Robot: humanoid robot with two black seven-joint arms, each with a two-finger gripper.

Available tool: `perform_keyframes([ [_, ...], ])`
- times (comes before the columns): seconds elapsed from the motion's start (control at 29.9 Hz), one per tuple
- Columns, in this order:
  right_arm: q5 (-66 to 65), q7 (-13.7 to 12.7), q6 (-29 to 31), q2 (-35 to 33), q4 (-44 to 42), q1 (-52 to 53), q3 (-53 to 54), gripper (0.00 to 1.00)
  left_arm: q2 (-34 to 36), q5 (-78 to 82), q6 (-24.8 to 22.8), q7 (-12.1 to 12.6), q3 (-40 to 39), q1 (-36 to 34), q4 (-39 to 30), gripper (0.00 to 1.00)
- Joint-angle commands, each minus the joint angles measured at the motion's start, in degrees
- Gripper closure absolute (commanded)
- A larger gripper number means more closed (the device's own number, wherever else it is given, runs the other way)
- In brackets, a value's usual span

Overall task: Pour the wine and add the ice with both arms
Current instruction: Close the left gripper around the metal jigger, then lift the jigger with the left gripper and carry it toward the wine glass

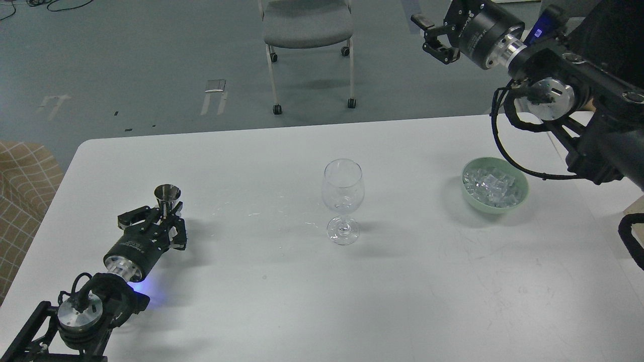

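A small steel measuring cup (167, 193) stands upright at the table's left. My left gripper (162, 217) lies low on the table and is shut on the cup's lower part. An empty clear wine glass (342, 198) stands in the middle of the white table (402, 291). A pale green bowl (520, 193) at the right holds a pile of clear ice cubes (490, 183). My right gripper (433, 37) hangs high above the table's far right edge, well behind the bowl, open and empty.
A grey wheeled chair (307, 30) stands on the floor beyond the table's far edge. A tan checked cushion (22, 181) lies left of the table. Small water drops (261, 213) sit between the cup and the glass.
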Motion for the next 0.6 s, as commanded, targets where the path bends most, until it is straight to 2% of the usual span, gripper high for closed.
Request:
perform_keyframes([
  [0.0, 0.1, 0.0, 0.0, 0.0, -0.1, -0.1, 0.0, 0.0, -0.2, -0.1, -0.1, 0.2, -0.2, -0.1, 0.2, 1.0],
  [0.37, 0.2, -0.6, -0.5, 0.2, -0.5, 0.4, 0.0, 0.0, 0.5, -0.1, 0.5, 0.5, -0.2, -4.1, -2.5, 1.0],
  [0.43, 0.3, -1.9, -1.4, 0.4, -0.7, 0.9, 0.1, 0.0, 0.8, -0.1, 0.9, 1.3, -0.1, -5.3, -3.6, 1.0],
  [0.57, 1.1, -3.4, -2.1, 0.6, -1.1, 2.1, 0.3, 0.0, 1.2, 0.0, 5.3, 3.4, -0.1, -7.3, -7.9, 1.0],
])
